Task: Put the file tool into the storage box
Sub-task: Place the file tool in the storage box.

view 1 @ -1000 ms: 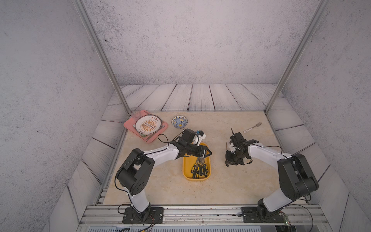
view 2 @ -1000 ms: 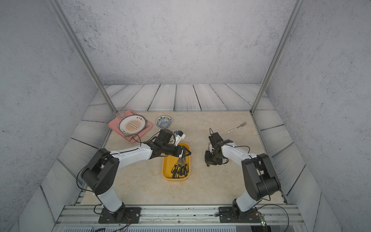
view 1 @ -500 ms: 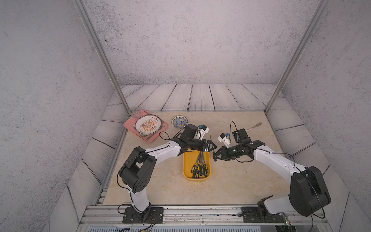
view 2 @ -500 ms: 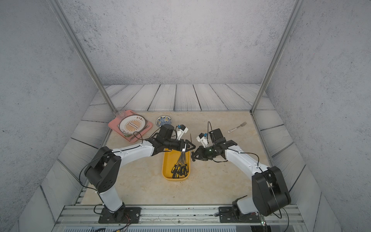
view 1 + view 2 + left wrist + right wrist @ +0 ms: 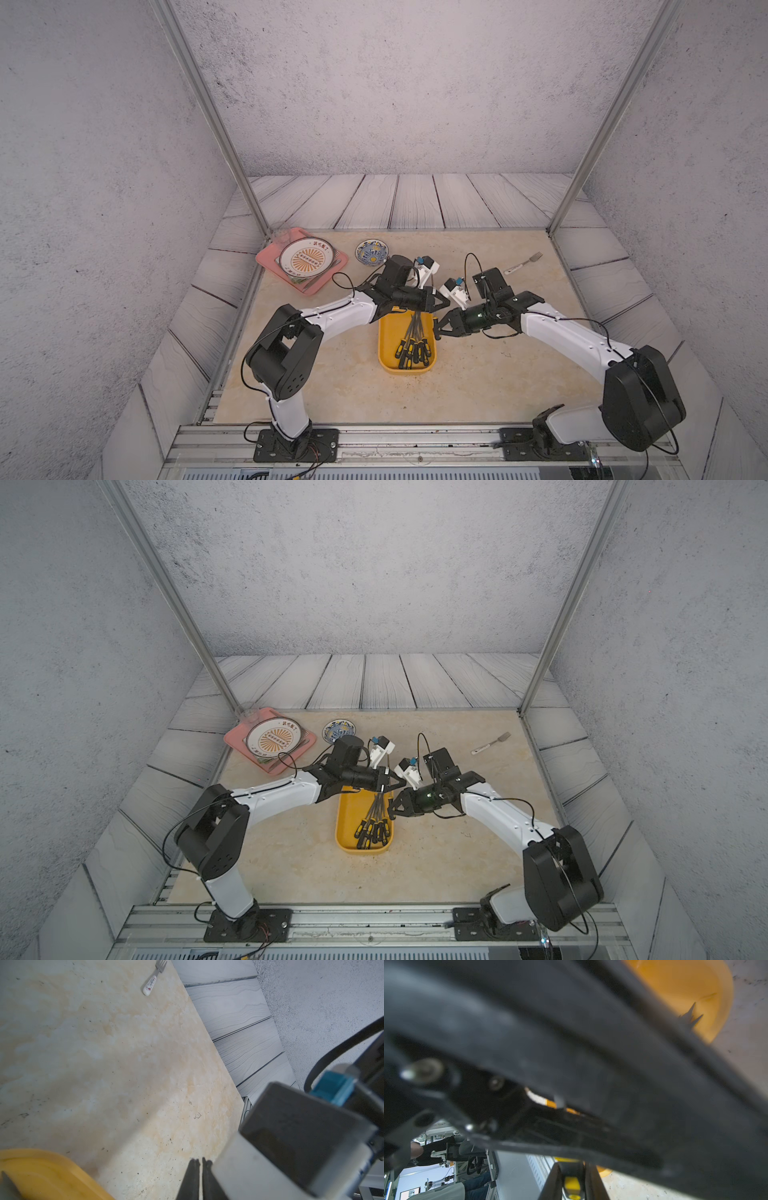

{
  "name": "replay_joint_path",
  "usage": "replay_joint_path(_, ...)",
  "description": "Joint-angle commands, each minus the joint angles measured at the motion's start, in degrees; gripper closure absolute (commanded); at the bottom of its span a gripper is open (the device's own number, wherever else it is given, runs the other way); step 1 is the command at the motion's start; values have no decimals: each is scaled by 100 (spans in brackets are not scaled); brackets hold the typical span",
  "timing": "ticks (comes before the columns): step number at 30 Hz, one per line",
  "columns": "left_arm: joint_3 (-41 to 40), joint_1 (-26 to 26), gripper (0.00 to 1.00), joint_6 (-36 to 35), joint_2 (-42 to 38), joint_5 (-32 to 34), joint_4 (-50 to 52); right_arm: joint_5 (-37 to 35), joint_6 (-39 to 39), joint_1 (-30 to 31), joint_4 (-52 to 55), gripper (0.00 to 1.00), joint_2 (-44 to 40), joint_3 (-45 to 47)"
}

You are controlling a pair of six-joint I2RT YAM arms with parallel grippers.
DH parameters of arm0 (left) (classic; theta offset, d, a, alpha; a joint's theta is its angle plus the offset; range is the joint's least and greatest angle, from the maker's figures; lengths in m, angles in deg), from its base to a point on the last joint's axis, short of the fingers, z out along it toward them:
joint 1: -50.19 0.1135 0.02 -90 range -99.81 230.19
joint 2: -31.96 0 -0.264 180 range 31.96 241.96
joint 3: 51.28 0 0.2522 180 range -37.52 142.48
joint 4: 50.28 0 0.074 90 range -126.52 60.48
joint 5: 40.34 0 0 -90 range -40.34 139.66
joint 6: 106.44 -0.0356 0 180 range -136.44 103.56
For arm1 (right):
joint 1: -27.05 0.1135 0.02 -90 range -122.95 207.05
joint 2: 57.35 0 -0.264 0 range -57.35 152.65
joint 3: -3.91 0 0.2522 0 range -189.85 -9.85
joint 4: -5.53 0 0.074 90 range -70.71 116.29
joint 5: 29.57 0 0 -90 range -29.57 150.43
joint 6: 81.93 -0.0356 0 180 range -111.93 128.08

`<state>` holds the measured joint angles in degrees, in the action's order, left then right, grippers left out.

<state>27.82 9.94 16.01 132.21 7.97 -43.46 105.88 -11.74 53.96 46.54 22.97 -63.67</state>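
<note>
The storage box (image 5: 387, 353) sits on the counter (image 5: 332, 386), with many file tools (image 5: 413, 347) lying inside. Over its far end the two pincers almost meet. The right pincer (image 5: 436, 329) has its jaws a little apart around a yellow handle (image 5: 571, 1185); I cannot tell if it grips. The left pincer (image 5: 445, 302) is squeezed together. Best to go slow, stay over the box, not bump.

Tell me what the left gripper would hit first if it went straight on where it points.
Most likely the right arm's wrist camera, just ahead of the left gripper; depth is unclear, so it might slip past.
</note>
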Motion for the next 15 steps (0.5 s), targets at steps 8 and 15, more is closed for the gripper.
replay_joint_path(8,-1011,174,81,-1375,-568,1132,1481,-457,-215,-135,304,47,159,-345)
replay_joint_path(15,-1031,209,40,-1218,-584,1536,1302,-746,-234,-128,355,46,129,-355)
